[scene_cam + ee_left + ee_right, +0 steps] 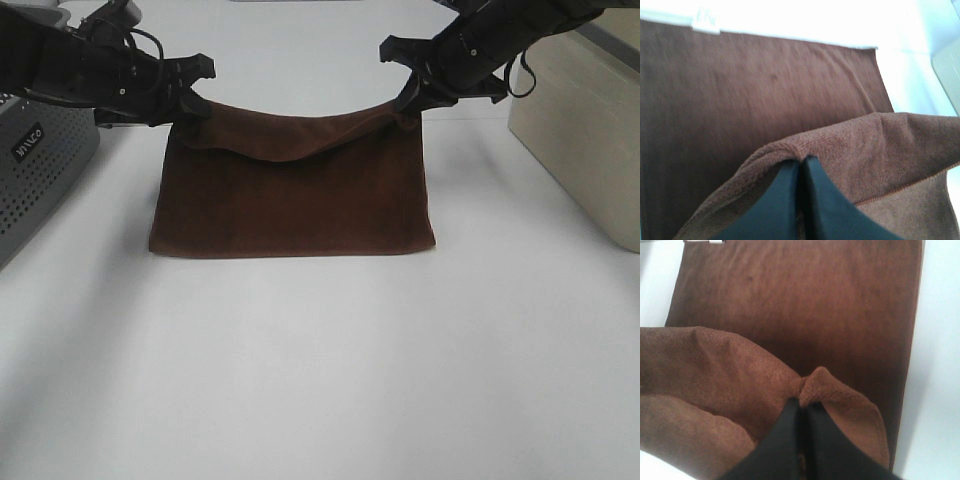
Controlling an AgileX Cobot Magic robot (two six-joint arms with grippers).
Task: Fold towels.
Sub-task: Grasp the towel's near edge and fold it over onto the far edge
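The dark brown towel (300, 200) lies on the white table (320, 380), its near edge flat and its far edge lifted and sagging between my two grippers. My left gripper (190, 108) is shut on the far left corner; in the left wrist view the fingers (790, 200) pinch a fold of the towel (765, 90). My right gripper (408, 104) is shut on the far right corner; in the right wrist view the fingers (790, 440) pinch the towel (805, 300). A small white tag (705, 20) sits on the towel's flat edge.
A grey perforated basket (40, 170) stands at the left edge of the table. A beige box (580, 130) stands at the right, also showing in the left wrist view (947, 65).
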